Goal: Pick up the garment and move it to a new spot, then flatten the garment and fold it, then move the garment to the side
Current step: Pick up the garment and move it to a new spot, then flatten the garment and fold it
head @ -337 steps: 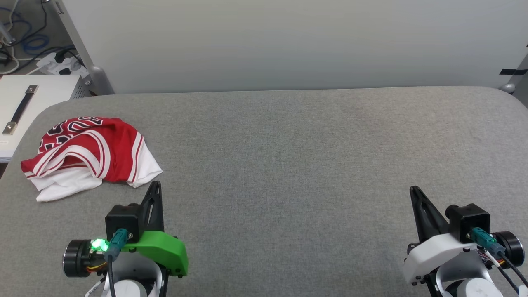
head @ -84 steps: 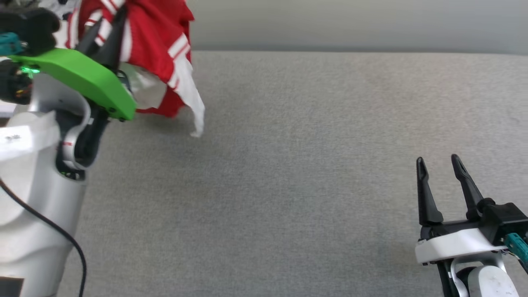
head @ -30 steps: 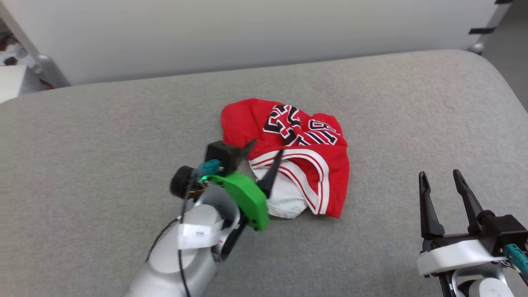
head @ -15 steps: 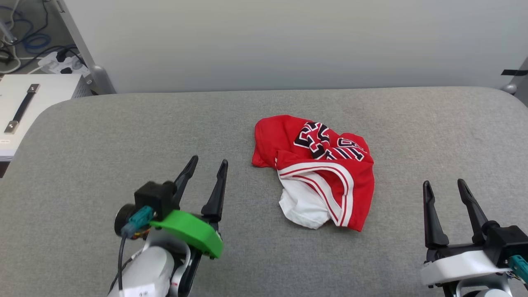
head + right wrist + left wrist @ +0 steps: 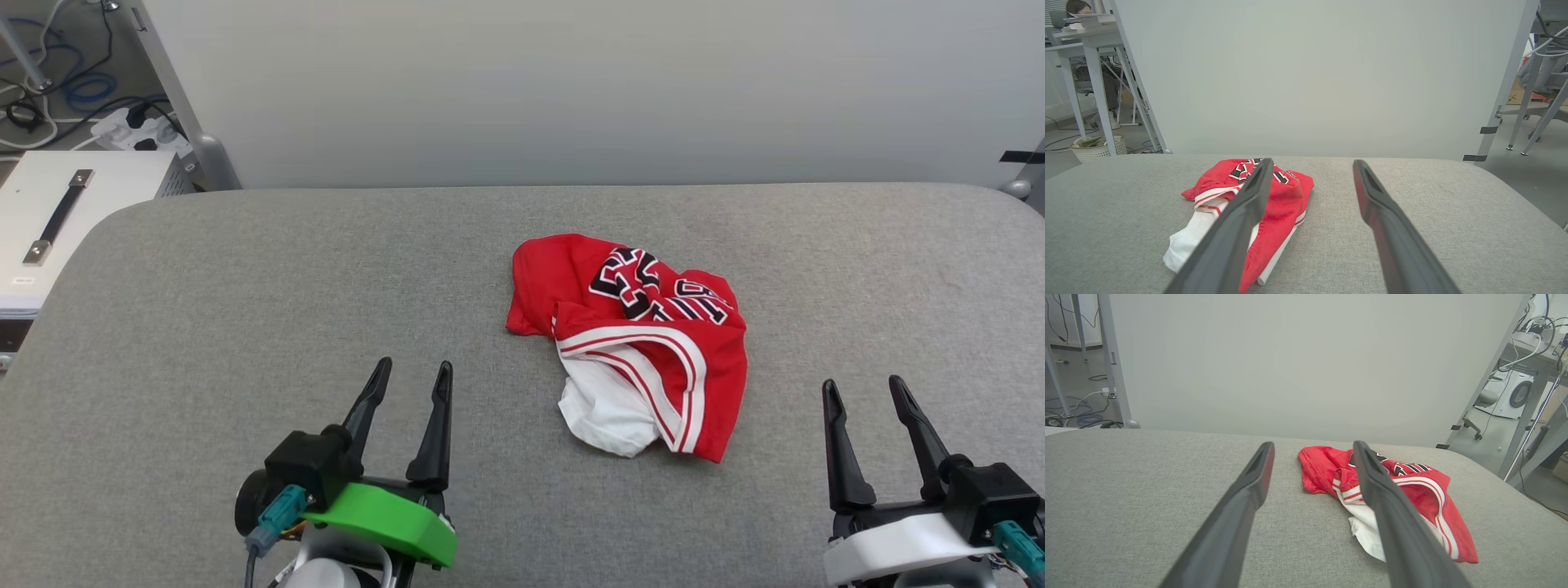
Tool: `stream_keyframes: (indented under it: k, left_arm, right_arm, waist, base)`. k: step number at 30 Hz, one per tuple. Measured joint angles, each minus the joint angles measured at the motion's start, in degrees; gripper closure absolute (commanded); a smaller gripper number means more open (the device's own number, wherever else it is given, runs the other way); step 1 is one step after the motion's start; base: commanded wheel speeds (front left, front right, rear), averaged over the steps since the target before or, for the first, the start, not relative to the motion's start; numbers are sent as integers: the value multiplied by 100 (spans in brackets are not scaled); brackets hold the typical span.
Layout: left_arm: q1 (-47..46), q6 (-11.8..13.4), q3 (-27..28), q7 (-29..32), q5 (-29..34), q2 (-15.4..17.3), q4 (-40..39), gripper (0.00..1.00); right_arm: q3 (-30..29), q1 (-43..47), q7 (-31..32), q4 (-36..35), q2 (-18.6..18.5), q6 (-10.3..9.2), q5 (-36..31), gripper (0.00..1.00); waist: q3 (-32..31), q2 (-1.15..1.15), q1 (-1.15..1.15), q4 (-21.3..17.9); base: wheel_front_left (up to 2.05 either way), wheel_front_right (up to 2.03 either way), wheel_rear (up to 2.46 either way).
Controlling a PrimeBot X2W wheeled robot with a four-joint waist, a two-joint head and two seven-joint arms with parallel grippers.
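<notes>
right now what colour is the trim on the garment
Red-and-white stripes on the garment's trim, edging red fabric beside a white part; clearest in the head view.

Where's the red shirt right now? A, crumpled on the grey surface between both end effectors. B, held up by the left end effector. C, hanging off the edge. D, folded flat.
A: the shirt lies bunched on the grey surface, with the open left end effector and open right end effector on either side, neither touching it.

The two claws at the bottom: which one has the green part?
The left gripper, at the head view's lower left: its cover is bright green, while the right gripper has a white one.
</notes>
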Motion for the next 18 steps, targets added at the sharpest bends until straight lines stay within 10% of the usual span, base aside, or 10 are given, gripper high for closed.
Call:
stream_keyframes:
  k: [18]
  left_arm:
    - [-11, -390, 27, 347, 200, -320, 761, 0]
  right_arm:
    - [127, -4, -2, 9, 1, 0, -2, 0]
  waist:
    - [198, 0, 0, -139]
  base:
    - [0, 0, 0]
